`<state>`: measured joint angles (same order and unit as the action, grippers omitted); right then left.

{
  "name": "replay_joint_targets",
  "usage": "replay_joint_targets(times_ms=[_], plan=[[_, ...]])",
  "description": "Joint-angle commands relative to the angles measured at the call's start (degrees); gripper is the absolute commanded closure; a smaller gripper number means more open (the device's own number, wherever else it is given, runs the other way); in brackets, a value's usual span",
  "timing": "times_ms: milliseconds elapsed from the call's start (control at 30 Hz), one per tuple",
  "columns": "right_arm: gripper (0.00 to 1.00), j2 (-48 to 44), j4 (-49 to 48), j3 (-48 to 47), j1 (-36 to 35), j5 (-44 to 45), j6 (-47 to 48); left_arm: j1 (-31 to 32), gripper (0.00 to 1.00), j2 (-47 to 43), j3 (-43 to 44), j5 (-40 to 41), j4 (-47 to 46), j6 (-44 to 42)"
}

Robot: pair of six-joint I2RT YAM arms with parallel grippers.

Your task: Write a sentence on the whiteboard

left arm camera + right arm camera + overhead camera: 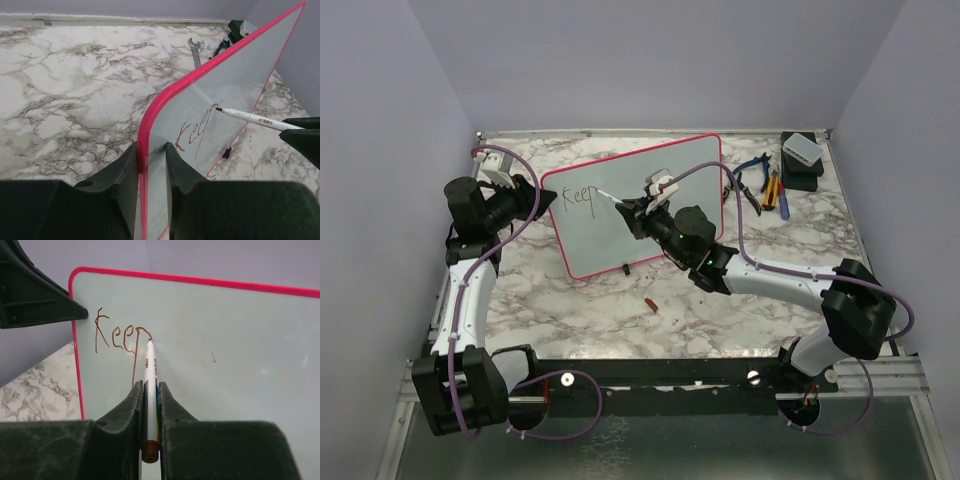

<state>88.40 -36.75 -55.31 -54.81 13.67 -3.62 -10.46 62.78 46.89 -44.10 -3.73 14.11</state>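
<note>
The whiteboard (650, 190) with a red-pink frame stands tilted on the marble table. My left gripper (542, 195) is shut on its left edge, shown close in the left wrist view (150, 157). My right gripper (632, 212) is shut on a white marker (149, 390), its tip touching the board at the "p". The sentence (122, 336) reads "Keep" in brown ink at the board's upper left; it also shows in the top view (578, 197) and the left wrist view (192, 134). The marker (252, 119) reaches in from the right there.
A brown marker cap (649, 304) lies on the table in front of the board. Pliers and tools (770, 188) and a black box with a white block (802, 160) sit at the back right. A wrench (195, 50) lies behind the board.
</note>
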Motion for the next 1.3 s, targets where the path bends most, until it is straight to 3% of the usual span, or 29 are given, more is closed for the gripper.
replay_joint_targets(times_ms=[0,533,833,1267], plan=[[0.99,1.4,1.0,0.2,0.1,-1.3,-0.4,-0.2,0.85,-0.7,-1.0,0.2,1.7,-0.6],[1.0,2.9,0.6,-1.5,-1.0,-2.9,-0.5,-0.3,0.85,-0.7,-1.0,0.2,1.7,-0.6],[0.99,-5.8,0.5,3.1,-1.3,0.1,0.3,-0.2,0.85,-0.5,-0.9,0.4,1.7,-0.7],[0.99,-8.1,1.6,6.5,0.2,3.2,1.0,-0.2,0.85,-0.6,-0.8,0.3,1.7,-0.6]])
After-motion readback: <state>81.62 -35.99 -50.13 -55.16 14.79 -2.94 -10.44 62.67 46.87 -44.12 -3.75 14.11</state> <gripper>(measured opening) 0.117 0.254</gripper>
